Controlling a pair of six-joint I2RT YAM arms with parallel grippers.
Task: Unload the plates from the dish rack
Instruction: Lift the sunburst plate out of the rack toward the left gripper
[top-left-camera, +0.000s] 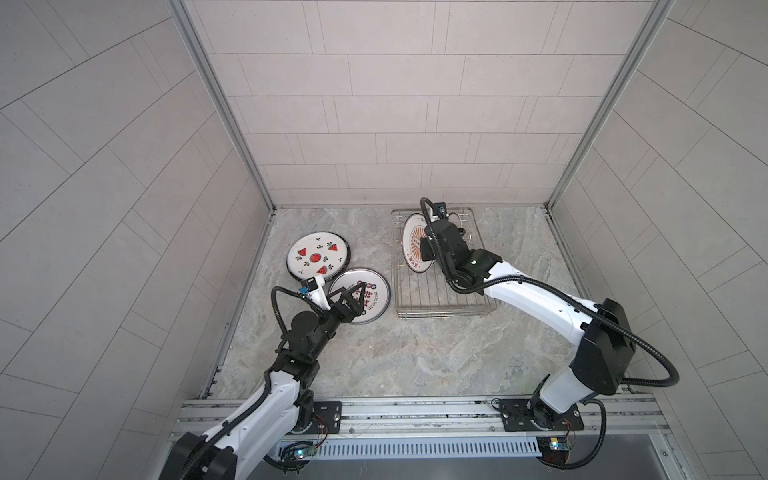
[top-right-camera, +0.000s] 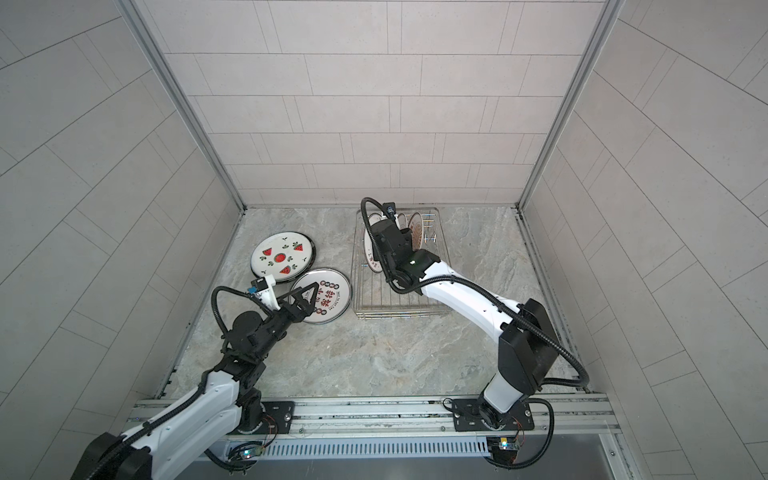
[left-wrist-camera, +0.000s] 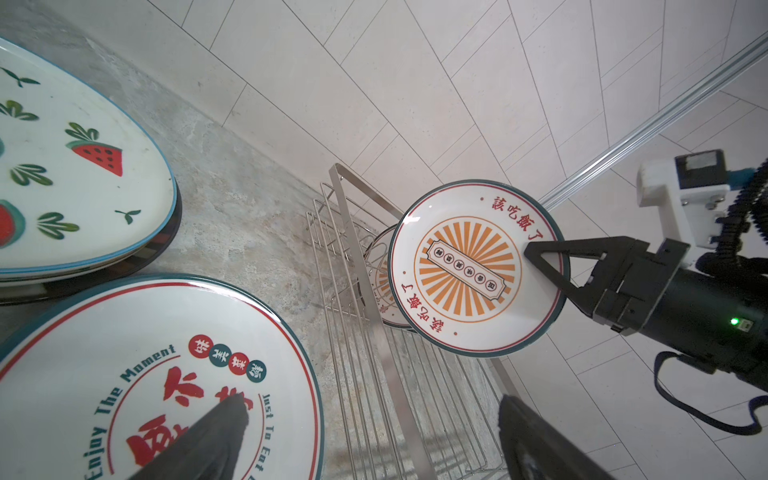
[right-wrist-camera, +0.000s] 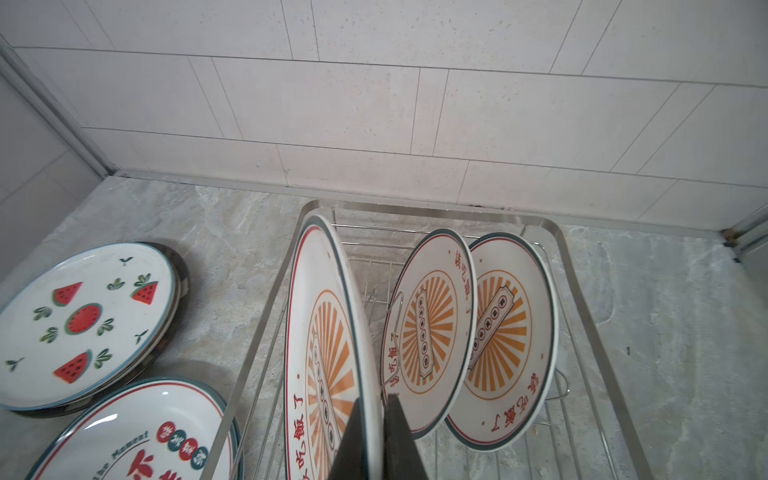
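Ceramic is stiff, slick, brittle: your right gripper (right-wrist-camera: 374, 400) pinches the sunburst plate (right-wrist-camera: 320, 332) by its rim; left gripper (top-left-camera: 352, 298) gapes wide.

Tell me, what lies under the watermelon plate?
More plates: only their rims show, the lowest dark. Their faces and number are hidden by the watermelon plate.

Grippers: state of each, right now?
Left gripper: open, holding nothing.
Right gripper: shut on the rim of the sunburst plate.
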